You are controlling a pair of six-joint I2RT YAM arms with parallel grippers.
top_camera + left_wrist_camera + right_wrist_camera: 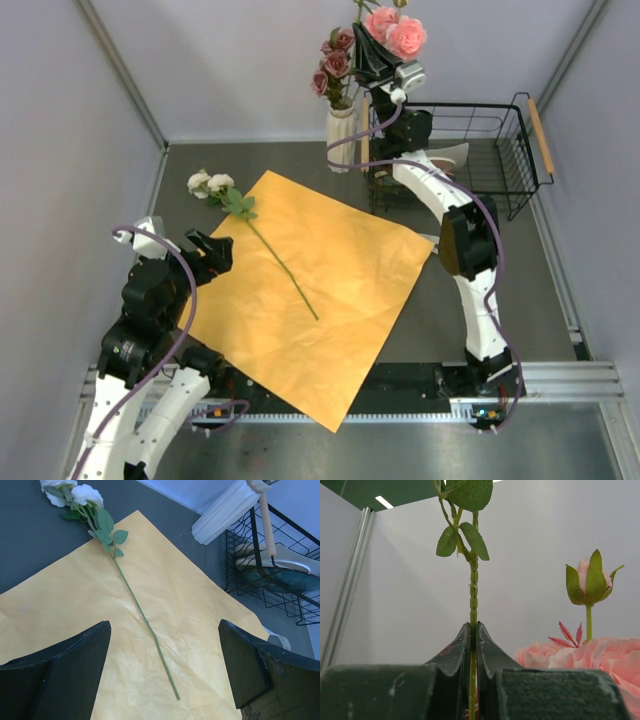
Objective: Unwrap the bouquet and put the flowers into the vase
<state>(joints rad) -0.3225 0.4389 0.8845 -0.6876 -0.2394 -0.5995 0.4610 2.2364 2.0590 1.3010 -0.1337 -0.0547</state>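
Right wrist camera alone shows right fingers (452, 657) clamping a stem (473, 595), its bloom out of view; left fingers (70, 667) gape wide.

No readable text, no labels or numbers, none on the vase (341, 128), none on the orange paper (320, 290)

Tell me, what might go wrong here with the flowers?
1. The right gripper pinches the flower stem thinly; it could slip or twist and miss the vase.
2. Lowering it might knock the slim vase over or crush the mauve roses inside.
3. The left gripper, open over the white rose stem, may snag the orange paper.
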